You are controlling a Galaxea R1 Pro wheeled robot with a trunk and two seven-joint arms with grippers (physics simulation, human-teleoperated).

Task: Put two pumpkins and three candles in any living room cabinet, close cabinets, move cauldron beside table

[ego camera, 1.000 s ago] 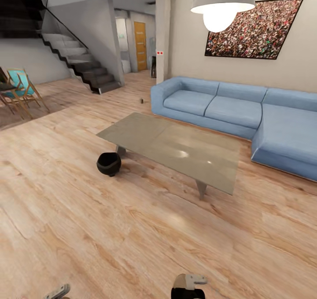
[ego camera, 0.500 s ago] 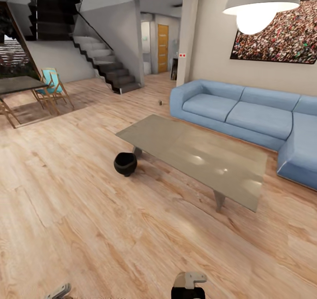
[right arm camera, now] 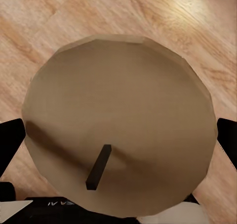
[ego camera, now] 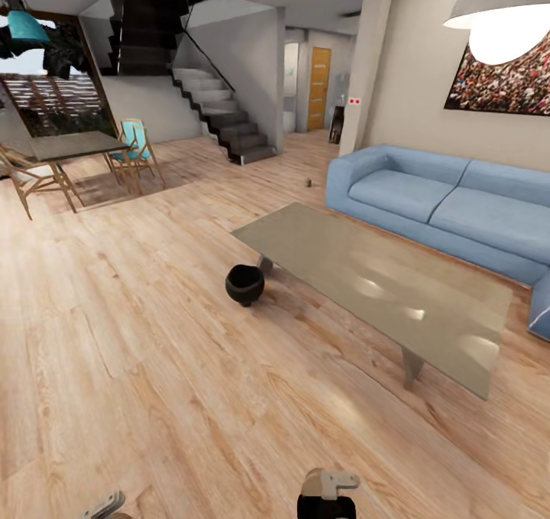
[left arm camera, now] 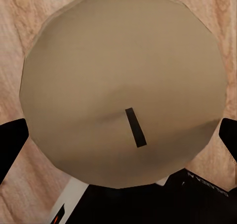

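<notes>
In the head view a small round black cauldron [ego camera: 244, 283] sits on the pale plank wood floor [ego camera: 153, 366] a little left of the frame's centre, just beside the near left corner of a long low grey-topped coffee table [ego camera: 382, 290] that runs diagonally toward the lower right. Behind the table, along the right side of the frame, stands a light-blue upholstered sofa [ego camera: 451, 205], and above it at the upper right hang a wide dark-framed crowd picture [ego camera: 496, 83] and a white dome pendant lamp [ego camera: 508, 14]. At the upper left a dark-topped dining table [ego camera: 69, 146] with wooden folding chairs, one with a turquoise seat [ego camera: 137, 141], stands before a large window, and a grey staircase [ego camera: 221, 114] climbs in the upper middle beside an orange door [ego camera: 318, 87]. A tiny dark object lies on the floor near the sofa's left end, too small to identify. Each wrist view shows a squat grey-brown cylindrical candle seen end-on with a short black wick: one [left arm camera: 123, 85] sits between the dark fingertips of the left gripper [left arm camera: 121, 137], the other [right arm camera: 118, 125] between those of the right gripper [right arm camera: 118, 140], each pincer closed around its candle, with wood floor behind
</notes>
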